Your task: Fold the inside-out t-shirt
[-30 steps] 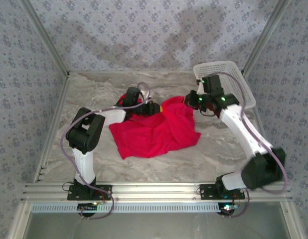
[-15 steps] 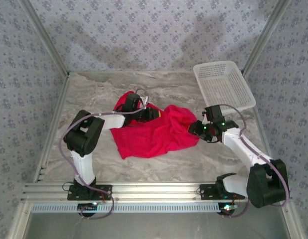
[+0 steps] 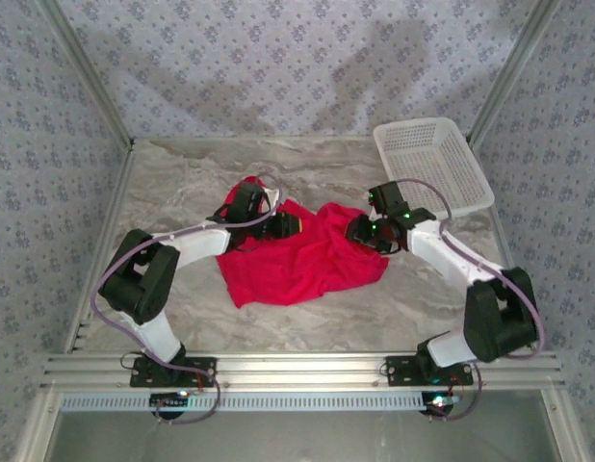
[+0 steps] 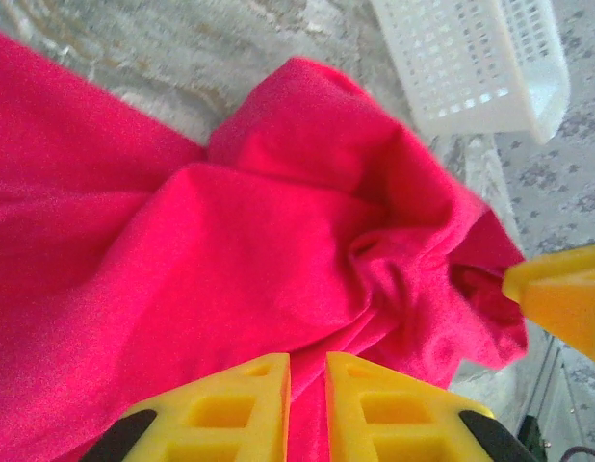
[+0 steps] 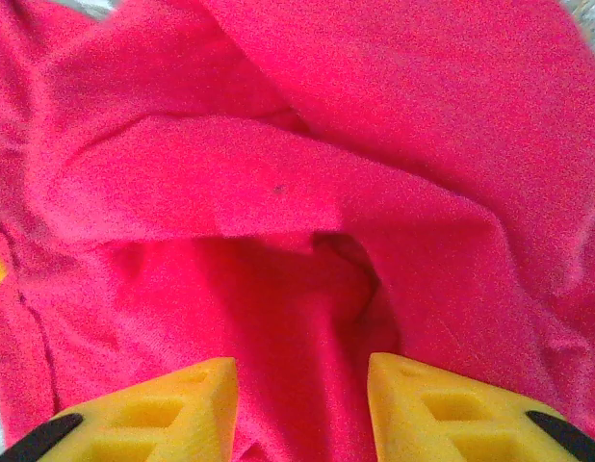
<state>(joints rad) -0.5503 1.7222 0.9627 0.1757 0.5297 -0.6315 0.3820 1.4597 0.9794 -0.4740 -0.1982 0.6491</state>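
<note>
L gripper (image 4: 305,368) nearly shut but empty above t-shirt (image 4: 230,241), R gripper (image 5: 299,368) agape

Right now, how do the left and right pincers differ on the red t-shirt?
Left pincer: jaws almost together, holding nothing, the t-shirt below. Right pincer: jaws apart, cloth below, nothing held. Left pincer sits over the shirt's upper middle; right pincer at its right edge, nearer the basket. Both are yellow-fingered and low over the cloth.
</note>
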